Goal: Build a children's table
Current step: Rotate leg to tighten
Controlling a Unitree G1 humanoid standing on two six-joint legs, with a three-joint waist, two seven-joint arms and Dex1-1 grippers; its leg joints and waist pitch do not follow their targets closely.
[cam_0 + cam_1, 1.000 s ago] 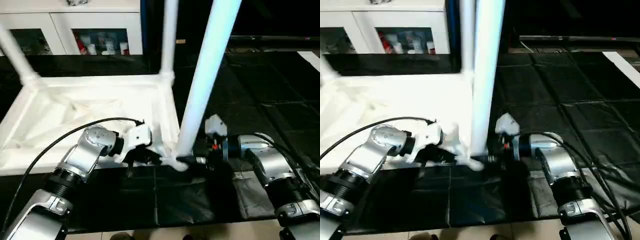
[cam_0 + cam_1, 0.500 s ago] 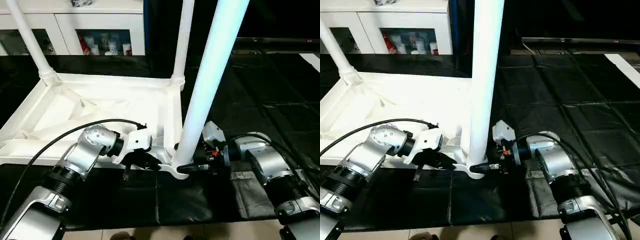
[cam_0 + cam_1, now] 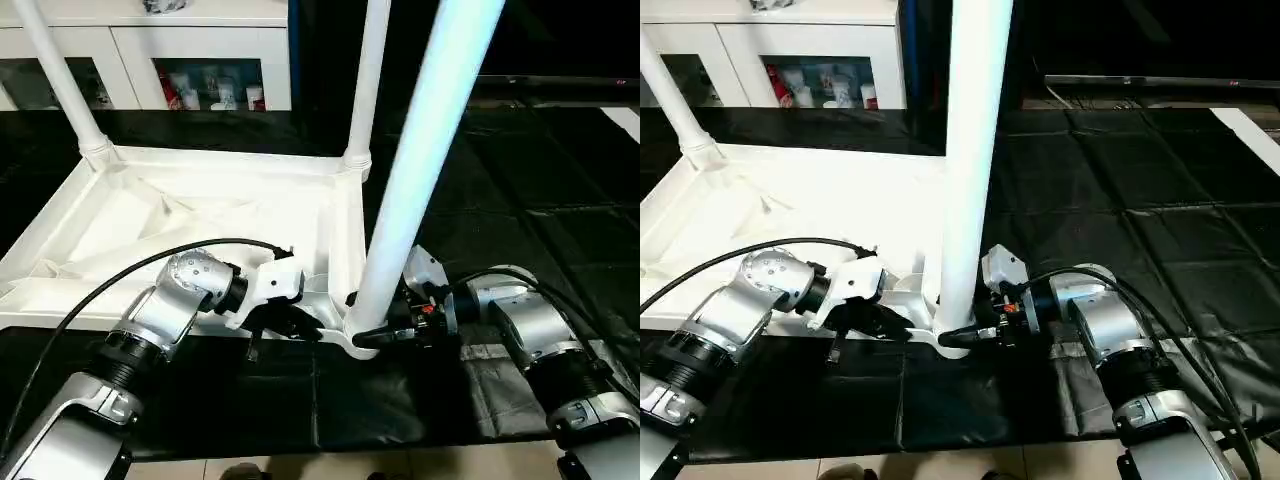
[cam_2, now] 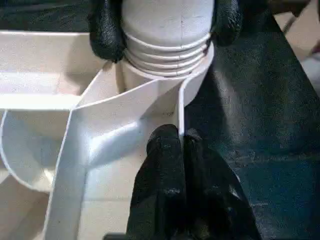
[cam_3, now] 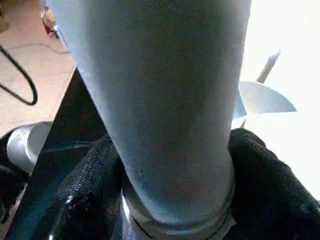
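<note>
The children's table lies upside down on the black mat, its white ribbed top (image 3: 230,160) facing up. Two far legs (image 3: 60,85) (image 3: 370,80) stand in their corner sockets. The near right leg (image 3: 420,170) stands in the corner socket (image 4: 160,75) closest to me. My right gripper (image 3: 375,335) is shut around this leg's base, one black finger (image 4: 106,30) on each side just above the threaded collar. My left gripper (image 4: 181,145) is shut on the thin rim wall of the top, right beside that socket.
A white glass-door cabinet (image 3: 200,60) stands behind the table top. Black matting (image 3: 540,200) covers the work table to the right and in front. A black cable (image 3: 150,265) loops over my left forearm.
My right gripper's fingers have closed in on the base of the near leg. The left gripper has kept its grip on the rim. The camera shifted early in the second.
</note>
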